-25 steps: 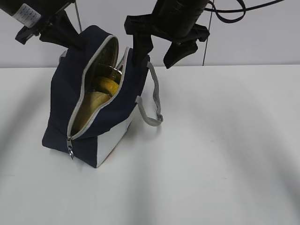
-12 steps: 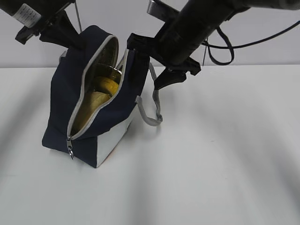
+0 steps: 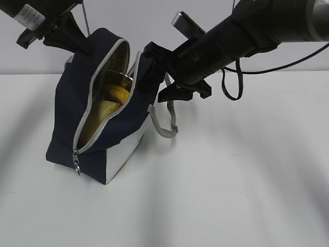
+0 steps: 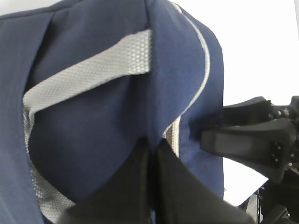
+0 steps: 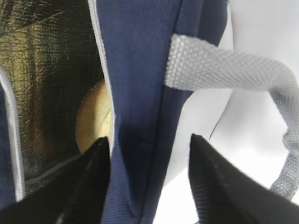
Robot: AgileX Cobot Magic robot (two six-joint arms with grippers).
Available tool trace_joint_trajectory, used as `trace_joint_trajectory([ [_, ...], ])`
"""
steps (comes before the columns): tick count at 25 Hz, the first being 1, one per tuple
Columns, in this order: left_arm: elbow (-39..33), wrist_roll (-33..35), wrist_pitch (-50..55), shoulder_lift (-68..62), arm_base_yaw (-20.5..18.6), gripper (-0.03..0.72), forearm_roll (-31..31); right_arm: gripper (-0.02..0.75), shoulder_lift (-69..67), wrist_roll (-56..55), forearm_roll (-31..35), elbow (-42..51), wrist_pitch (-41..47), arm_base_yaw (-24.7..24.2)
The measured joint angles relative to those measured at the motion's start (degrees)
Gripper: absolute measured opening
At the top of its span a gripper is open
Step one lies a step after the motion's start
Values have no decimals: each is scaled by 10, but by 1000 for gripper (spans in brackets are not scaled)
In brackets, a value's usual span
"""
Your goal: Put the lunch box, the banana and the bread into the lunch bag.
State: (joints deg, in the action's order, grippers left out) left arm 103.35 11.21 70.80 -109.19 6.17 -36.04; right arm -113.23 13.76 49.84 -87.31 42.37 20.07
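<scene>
The navy lunch bag (image 3: 72,118) stands unzipped on the white table; it also fills the left wrist view (image 4: 93,116) and shows in the right wrist view (image 5: 140,70). Inside lie the golden bread (image 3: 100,113), also in the right wrist view (image 5: 91,123), and above it something yellow, likely the banana (image 3: 119,93). The lunch box cannot be made out. My left gripper (image 3: 77,41) is shut on the bag's far-left top fabric (image 4: 152,142). My right gripper (image 3: 157,74) is open, its jaws straddling the bag's right rim (image 5: 148,140), one inside and one outside.
A grey handle (image 3: 167,121) hangs off the bag's right side, below my right gripper, and shows in the right wrist view (image 5: 224,70). The zipper pull (image 3: 77,164) hangs at the bag's near end. White table (image 3: 231,180) spreads to the right and front.
My right arm has swung down and left, and its open gripper now sits over the bag's right rim. The left gripper and the bag have stayed put.
</scene>
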Motion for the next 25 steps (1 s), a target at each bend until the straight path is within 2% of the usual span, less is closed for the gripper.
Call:
trace_joint_trajectory([
  [7, 0, 0, 0, 0, 0, -1, 0, 235, 0, 35, 31, 8, -22, 0],
  [13, 0, 0, 0, 0, 0, -1, 0, 10, 0, 48, 36, 8, -27, 0],
  [20, 0, 0, 0, 0, 0, -1, -14, -8, 26, 74, 42, 12, -30, -9],
  [25, 0, 15, -1, 0, 4, -1, -69, -9, 66, 78, 41, 11, -6, -51],
])
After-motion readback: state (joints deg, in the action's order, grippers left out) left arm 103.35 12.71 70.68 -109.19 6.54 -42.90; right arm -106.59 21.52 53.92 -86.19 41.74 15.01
